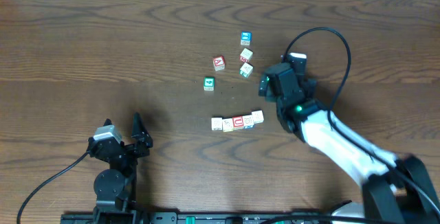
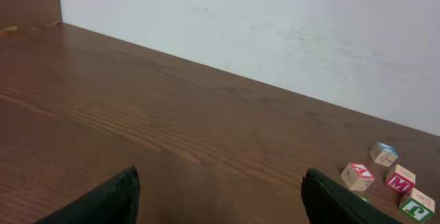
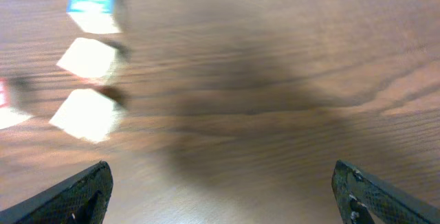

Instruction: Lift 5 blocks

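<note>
Several blocks [image 1: 237, 122], pale wooden cubes, lie in a short touching row near the table's middle; the centre one shows a red-outlined face. They appear only in the overhead view. My right gripper [image 1: 277, 80] hovers up and to the right of the row, apart from it. In the right wrist view the right gripper [image 3: 223, 176] is open wide over bare wood. At the front left, far from the row, my left gripper [image 1: 142, 133] is held up above the table. It stands open [image 2: 220, 183] with nothing between its fingers.
Loose cubes lie behind the row: a green-faced cube [image 1: 209, 83], a red "A" cube [image 1: 218, 62], a blue-topped cube [image 1: 245, 39] and two pale cubes [image 1: 246, 62]. The right wrist view shows the blue-topped cube [image 3: 93, 9] and the pale ones [image 3: 88, 86] left of the fingers.
</note>
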Controlling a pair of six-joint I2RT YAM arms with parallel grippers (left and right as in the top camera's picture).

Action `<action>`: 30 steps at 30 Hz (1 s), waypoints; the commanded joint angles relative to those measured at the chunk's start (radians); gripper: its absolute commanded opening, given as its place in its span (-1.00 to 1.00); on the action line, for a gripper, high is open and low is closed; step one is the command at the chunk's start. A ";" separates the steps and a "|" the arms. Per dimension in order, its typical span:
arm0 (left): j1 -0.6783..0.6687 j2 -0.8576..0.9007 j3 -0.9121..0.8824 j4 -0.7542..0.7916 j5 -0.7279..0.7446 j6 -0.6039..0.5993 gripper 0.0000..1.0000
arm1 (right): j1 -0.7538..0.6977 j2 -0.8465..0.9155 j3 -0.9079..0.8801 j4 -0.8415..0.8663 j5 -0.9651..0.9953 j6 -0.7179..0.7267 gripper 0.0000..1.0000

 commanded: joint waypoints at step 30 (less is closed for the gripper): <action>0.005 -0.005 -0.016 -0.045 -0.006 -0.004 0.52 | -0.396 -1.476 -0.705 -0.042 -0.337 -0.038 0.98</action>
